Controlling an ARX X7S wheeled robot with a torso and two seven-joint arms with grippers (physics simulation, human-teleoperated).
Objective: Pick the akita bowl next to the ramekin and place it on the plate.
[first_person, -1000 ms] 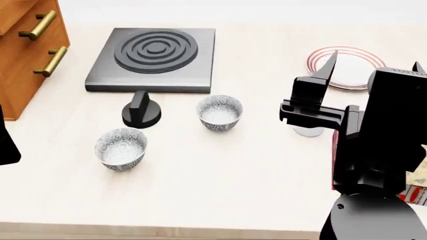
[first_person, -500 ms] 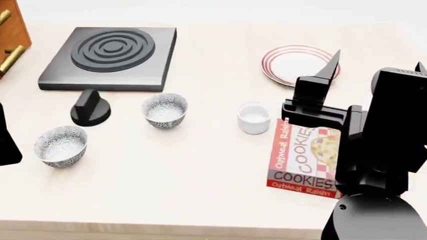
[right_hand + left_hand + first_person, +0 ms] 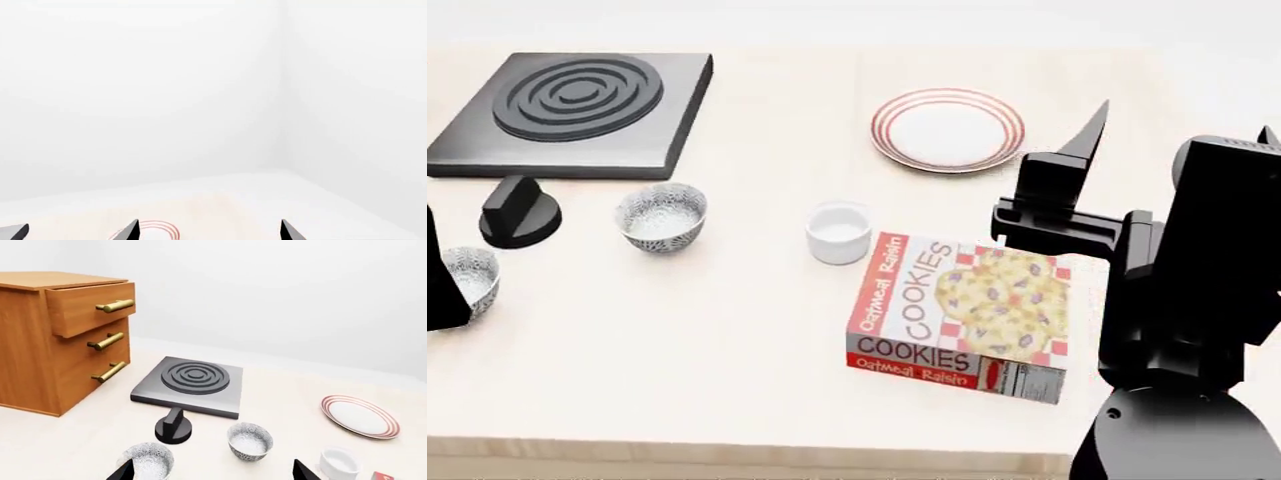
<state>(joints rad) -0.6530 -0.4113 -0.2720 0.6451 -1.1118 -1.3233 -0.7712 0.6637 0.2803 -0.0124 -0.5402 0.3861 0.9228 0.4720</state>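
Pale tabletop (image 3: 734,380) carrying everything. Wooden drawers (image 3: 60,340) at the far left corner. Black burner (image 3: 571,100) near the far edge, left. Cookie box (image 3: 961,315) lying flat near the front edge, long axis running front to back. Plate (image 3: 948,129) toward the far edge, beyond the box. Right gripper (image 3: 1174,125) raised above the right side, fingers apart, empty. Left gripper (image 3: 210,471) likewise spread, empty. Bowl (image 3: 662,216) upright, mouth up, round with no long axis, mid-table between knob (image 3: 519,211) and ramekin (image 3: 838,232), apart from both. Second bowl (image 3: 470,278) at the left edge.
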